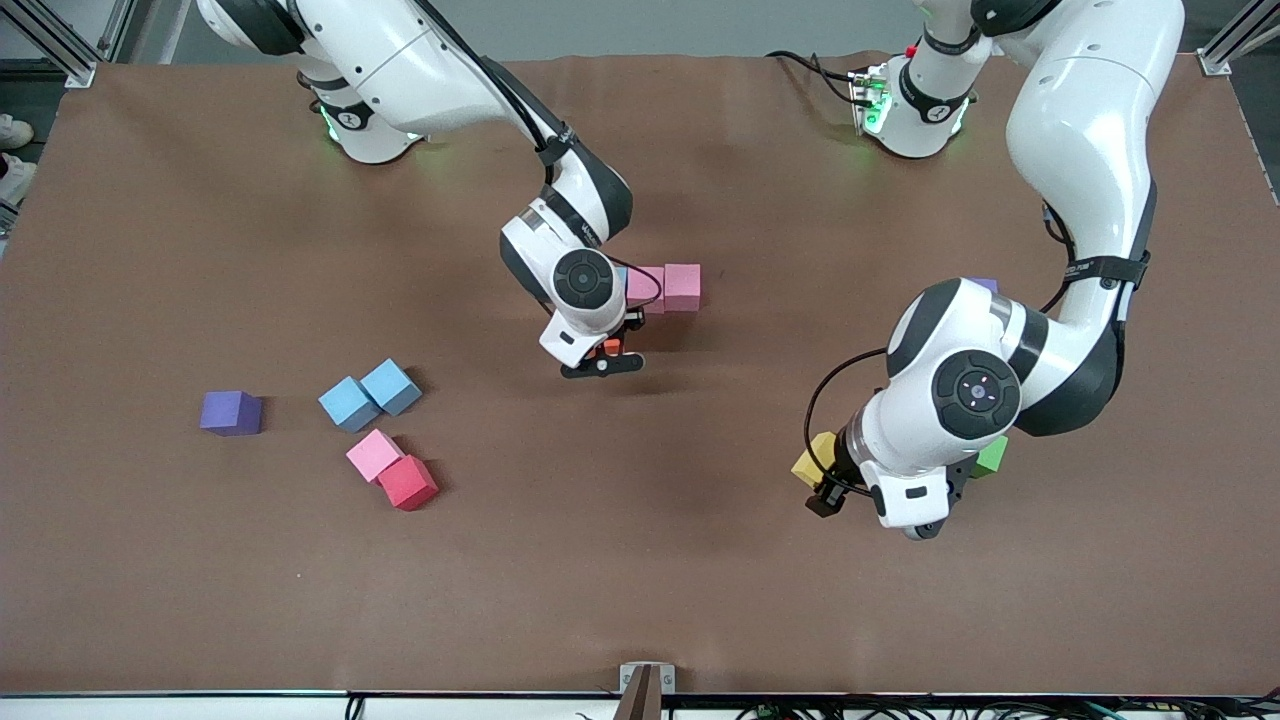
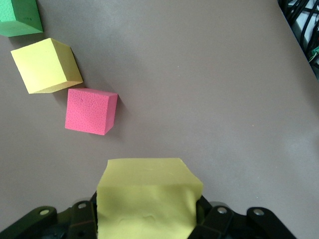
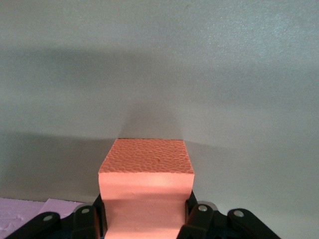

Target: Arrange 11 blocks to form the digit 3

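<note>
**Two arms, each with one cube gripped, over a brown bench**

Right gripper (image 3: 144,219), jaws closed on an orange cube (image 3: 146,191), is seen low over the bench (image 1: 640,560) just beside two pink cubes (image 1: 672,288) that touch in a short row near mid-bench. Left gripper (image 2: 147,219), jaws closed on a yellow cube (image 2: 147,199), is held over the bench toward the left arm's end. In the left wrist view a red cube (image 2: 90,111), a 2nd yellow cube (image 2: 46,64) and a green cube (image 2: 19,16) are lined up below it, close together. Toward the right arm's end, two light blue cubes (image 1: 370,394) lie touching; a 3rd pink cube (image 1: 374,455) and a 2nd red cube (image 1: 408,482) touch, nearer the front camera. A purple cube (image 1: 231,412) is set apart beside the blue pair, closer to that end's edge. A 2nd purple cube (image 1: 986,285) is mostly hidden by the left arm. No digit 3 is formed yet.
</note>
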